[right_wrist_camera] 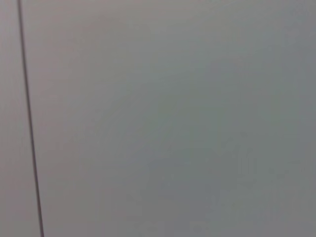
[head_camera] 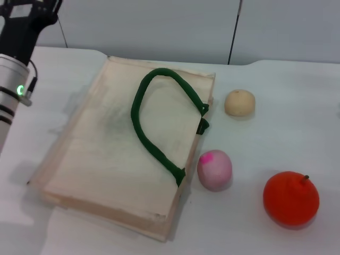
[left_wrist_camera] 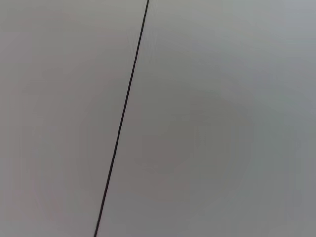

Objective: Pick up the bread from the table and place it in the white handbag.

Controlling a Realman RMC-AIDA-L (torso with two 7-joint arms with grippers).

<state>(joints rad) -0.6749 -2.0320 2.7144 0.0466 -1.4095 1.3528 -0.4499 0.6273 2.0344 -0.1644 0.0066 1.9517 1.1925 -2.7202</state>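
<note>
The white handbag (head_camera: 106,159) lies flat on the white table (head_camera: 276,143), left of centre in the head view. Its dark green loop handle (head_camera: 154,122) rests on top of it. The striped bread is not in any view. My left gripper (head_camera: 29,13) is raised at the far left, beyond the bag's far left corner, and is cut off by the picture's top edge. My right gripper is out of view. Both wrist views show only a plain grey wall with a dark seam (left_wrist_camera: 123,113).
A small round beige bun (head_camera: 239,102) sits right of the bag's far end. A pink-topped ball (head_camera: 214,169) lies against the bag's right side. An orange round fruit (head_camera: 291,198) is at the front right. A grey wall stands behind the table.
</note>
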